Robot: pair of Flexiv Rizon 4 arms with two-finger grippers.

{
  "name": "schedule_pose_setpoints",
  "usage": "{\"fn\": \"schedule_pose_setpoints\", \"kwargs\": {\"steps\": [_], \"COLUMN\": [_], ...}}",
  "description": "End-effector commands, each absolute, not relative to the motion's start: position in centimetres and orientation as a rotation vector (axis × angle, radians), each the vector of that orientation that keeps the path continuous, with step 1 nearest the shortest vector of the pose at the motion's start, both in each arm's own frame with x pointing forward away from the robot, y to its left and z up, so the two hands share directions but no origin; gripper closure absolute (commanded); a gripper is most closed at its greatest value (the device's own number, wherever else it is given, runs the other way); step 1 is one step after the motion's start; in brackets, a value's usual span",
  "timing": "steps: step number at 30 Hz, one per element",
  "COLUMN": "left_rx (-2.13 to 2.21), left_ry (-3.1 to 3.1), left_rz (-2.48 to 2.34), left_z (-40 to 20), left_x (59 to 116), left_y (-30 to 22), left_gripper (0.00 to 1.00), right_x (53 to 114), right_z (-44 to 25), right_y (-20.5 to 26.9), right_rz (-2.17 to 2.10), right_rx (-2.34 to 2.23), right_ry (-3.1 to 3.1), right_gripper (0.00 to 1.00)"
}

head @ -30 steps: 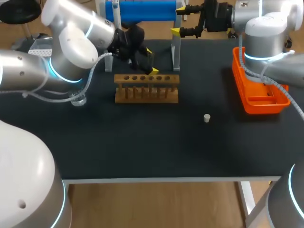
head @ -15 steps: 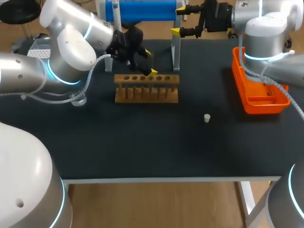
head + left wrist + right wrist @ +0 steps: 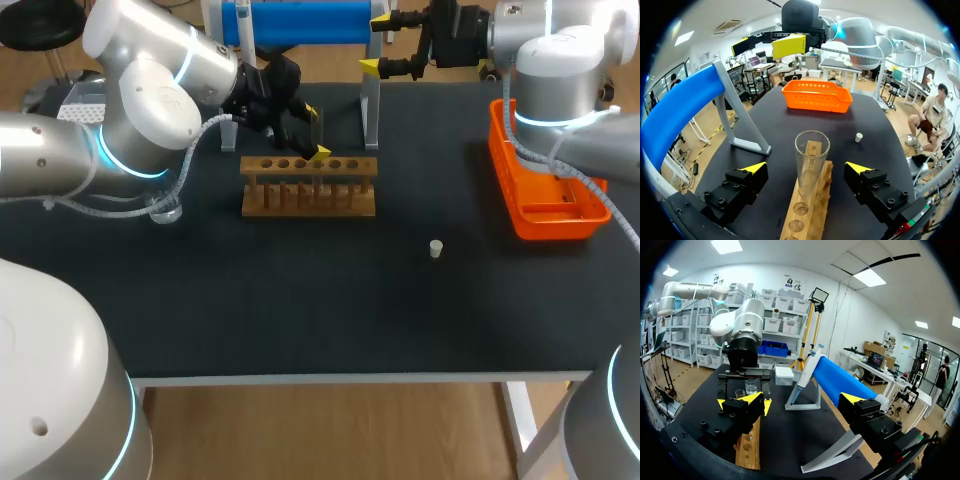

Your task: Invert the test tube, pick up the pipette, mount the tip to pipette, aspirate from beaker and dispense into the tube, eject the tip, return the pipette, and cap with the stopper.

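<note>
test tube [image 3: 811, 160] upright in rack [image 3: 807, 215] | left pincer [image 3: 805, 167] apart around it | right pincer [image 3: 375, 42] apart beyond rack | orange basket [image 3: 545, 190] on bench [image 3: 300, 300]

Test tube [image 3: 811, 160]: clear glass, glossy. Rack [image 3: 817, 205]: bare light wood, smooth, grain showing. Desk [image 3: 300, 300]: matt black, cloth-like top. Basket [image 3: 548, 190]: orange plastic, slight sheen. Stopper [image 3: 436, 248]: whitish, matt. Left pincer [image 3: 806, 168]: matt black body, yellow plastic-looking tips. Left arm [image 3: 150, 100]: glossy white-grey shell.

Your arms, glossy white-grey
Cyan rings glow on your left arm [image 3: 150, 110] and right arm [image 3: 555, 70]; your left gripper [image 3: 807, 167] is black, screw-studded, yellow-tipped
</note>
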State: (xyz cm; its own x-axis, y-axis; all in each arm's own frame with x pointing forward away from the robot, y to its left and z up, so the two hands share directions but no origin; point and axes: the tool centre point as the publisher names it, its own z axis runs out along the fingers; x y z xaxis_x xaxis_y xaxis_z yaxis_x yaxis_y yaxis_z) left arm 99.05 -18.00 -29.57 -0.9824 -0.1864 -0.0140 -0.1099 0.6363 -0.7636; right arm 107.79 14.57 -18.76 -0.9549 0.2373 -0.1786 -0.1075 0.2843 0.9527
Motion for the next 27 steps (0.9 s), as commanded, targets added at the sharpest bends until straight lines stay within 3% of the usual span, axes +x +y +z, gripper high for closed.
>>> {"fn": "schedule_pose_setpoints", "kwargs": {"steps": [1,11,27], "left_rx": [-0.250,-0.250,-0.250], "left_ry": [2.763,2.763,2.763], "left_rz": [-1.274,-1.274,-1.274], "left_z": [-29.5,-29.5,-29.5], "left_x": [99.1,99.1,99.1], "left_y": [-18.0,-18.0,-18.0], "left_gripper": [0.00,0.00,0.00], "right_x": [108.0,107.3,95.6], "right_z": [-18.8,-19.1,-20.5], "right_y": [14.5,14.1,3.2], "right_rz": [1.721,1.698,1.598], "right_rx": [0.114,0.080,0.130], "right_ry": [2.276,2.287,2.346], "right_gripper": [0.00,0.00,0.00]}}
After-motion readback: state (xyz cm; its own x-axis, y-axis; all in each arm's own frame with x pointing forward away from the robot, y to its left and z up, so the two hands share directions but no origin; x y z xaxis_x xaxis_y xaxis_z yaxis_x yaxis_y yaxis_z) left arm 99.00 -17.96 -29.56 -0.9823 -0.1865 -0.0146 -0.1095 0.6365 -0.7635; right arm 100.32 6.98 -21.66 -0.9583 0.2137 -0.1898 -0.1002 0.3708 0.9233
